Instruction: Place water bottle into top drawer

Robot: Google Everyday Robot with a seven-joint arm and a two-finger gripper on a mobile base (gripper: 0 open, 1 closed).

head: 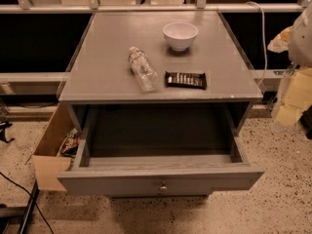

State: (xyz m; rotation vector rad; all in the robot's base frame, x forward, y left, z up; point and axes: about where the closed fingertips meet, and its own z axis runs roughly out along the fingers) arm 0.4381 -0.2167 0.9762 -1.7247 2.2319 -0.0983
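- The tool (292, 101) hangs off the right edge of the surface (112, 38), near its front right corner and out over the floor. It is well apart from everything on top.
- You cannot tell how far open the tool is. It has hold of nothing that you can see.
- The water bottle (142, 68) lies on its side on the surface, close to the front edge and a little left of the middle. Its white cap points toward the back left corner and its base toward the front edge.
- Just beside the bottle's base, on the right, you have a dark candy bar (185, 80) lying flat along the front edge, apart from the bottle.
- A white bowl (180, 34) stands upright further back, nearer the back edge, behind the candy bar.
- The top drawer (122, 183) is pulled out below the front edge, with its round knob (163, 186) centred on the front.
- Under the front left corner sits a tan box (48, 150) holding snack packets (70, 143).
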